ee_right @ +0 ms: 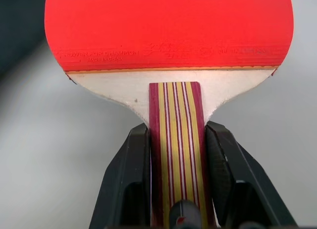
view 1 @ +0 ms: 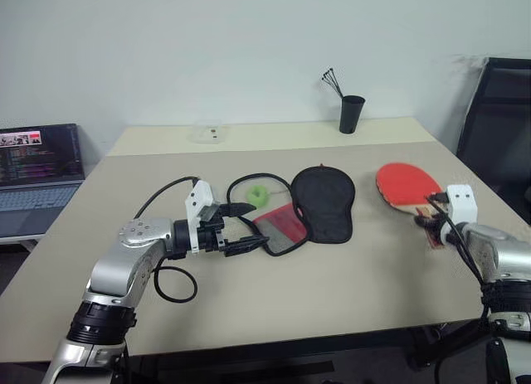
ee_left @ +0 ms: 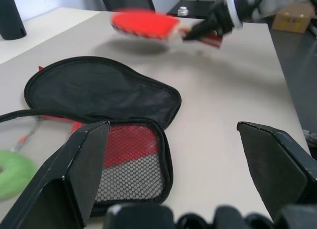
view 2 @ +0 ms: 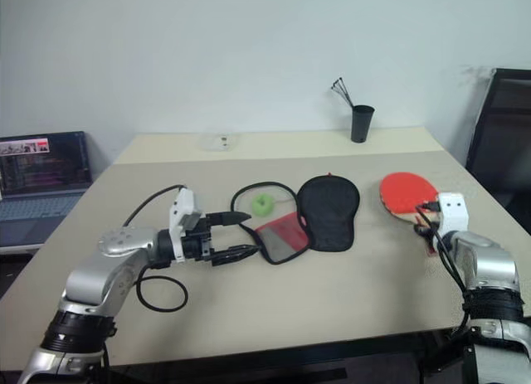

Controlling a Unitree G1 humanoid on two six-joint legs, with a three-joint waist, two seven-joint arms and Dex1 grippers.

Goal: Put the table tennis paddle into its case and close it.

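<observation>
The right hand (ee_right: 176,182) grips the table tennis paddle (view 1: 408,185) by its striped handle, red face forward, above the tabletop (view 1: 332,293). The left hand (view 2: 236,235) waits wide open beside the unzipped case (view 1: 311,206), probably to steady it.

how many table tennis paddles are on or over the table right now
1. The table tennis paddle is at the table's right side, its striped handle clamped in the right gripper. None seen inside the open case.

left claw (view 1: 242,228): my jaws spread wide, pointing right
right claw (ee_right: 174,155): my fingers clamped on the paddle (ee_right: 168,36) handle
</observation>
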